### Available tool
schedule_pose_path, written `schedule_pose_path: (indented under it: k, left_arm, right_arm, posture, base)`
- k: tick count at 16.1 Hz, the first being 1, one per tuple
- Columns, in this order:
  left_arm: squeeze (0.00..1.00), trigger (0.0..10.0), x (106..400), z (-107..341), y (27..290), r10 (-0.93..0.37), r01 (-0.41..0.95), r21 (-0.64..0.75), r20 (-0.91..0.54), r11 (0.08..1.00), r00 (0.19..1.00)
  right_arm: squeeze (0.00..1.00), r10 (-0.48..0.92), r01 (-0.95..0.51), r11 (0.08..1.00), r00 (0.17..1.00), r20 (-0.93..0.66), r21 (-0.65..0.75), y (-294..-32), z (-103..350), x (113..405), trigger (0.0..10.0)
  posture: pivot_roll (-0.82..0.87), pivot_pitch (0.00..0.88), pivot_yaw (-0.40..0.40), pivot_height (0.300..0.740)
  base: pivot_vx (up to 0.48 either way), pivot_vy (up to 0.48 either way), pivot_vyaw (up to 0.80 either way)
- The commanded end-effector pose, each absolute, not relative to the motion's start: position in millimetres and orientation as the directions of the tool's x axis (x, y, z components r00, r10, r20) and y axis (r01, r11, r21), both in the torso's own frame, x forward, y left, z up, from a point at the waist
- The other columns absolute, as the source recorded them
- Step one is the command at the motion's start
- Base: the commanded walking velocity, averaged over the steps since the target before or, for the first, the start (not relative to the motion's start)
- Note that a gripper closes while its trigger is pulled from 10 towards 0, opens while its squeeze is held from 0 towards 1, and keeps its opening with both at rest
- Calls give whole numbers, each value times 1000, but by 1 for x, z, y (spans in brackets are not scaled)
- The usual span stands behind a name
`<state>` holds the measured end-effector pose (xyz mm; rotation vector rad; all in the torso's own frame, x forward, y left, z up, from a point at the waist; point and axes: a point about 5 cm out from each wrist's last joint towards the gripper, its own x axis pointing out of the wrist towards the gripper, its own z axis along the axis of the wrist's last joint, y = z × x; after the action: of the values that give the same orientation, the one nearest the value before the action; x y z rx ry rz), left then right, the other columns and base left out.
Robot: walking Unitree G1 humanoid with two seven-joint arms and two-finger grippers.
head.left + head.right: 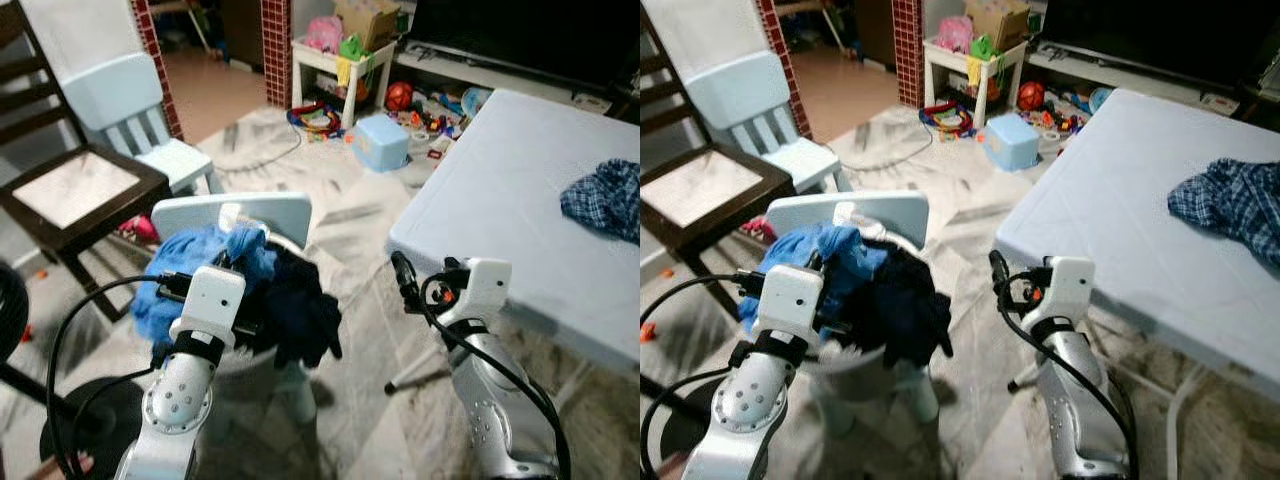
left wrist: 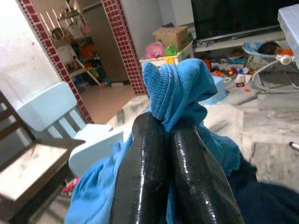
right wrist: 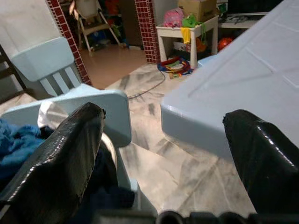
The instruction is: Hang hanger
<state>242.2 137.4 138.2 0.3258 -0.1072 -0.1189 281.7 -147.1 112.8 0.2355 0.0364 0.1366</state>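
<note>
A bright blue cloth (image 2: 180, 88) is bunched on top of a heap of laundry. My left gripper (image 2: 166, 125) is shut on a fold of it, pinching it between both black fingers. The same blue cloth (image 1: 190, 265) lies beside dark navy clothes (image 1: 300, 305) in a pale basket (image 1: 250, 362) in front of me. My right gripper (image 3: 163, 121) is open and holds nothing. It hovers between the basket and the corner of the light blue table (image 1: 500, 200). I see no hanger.
A plaid shirt (image 1: 610, 200) lies on the table at the right. A dark wooden chair (image 1: 80, 190) and a pale blue child's chair (image 1: 130, 110) stand to the left. A small chair back (image 1: 235, 215) rises behind the basket. A blue box (image 1: 380, 142) and toys litter the floor ahead.
</note>
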Motion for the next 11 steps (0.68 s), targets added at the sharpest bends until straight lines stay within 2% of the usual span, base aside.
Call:
schedule_pose_path:
  k: [1, 11]
  left_arm:
    - [0, 10000, 243, 138, 137, -129, 95, 327, 82, 940, 988]
    - [0, 10000, 244, 136, 135, -134, 105, 325, 71, 940, 988]
  right_arm:
    - [0, 127, -122, 964, 992, -5, 236, -151, 116, 284, 10000]
    - [0, 120, -115, 967, 993, -8, 228, -151, 115, 285, 10000]
  posture:
    - [87, 42, -50, 740]
    - [83, 53, -49, 740]
  base:
    - [-281, 0, 0]
    - [-273, 0, 0]
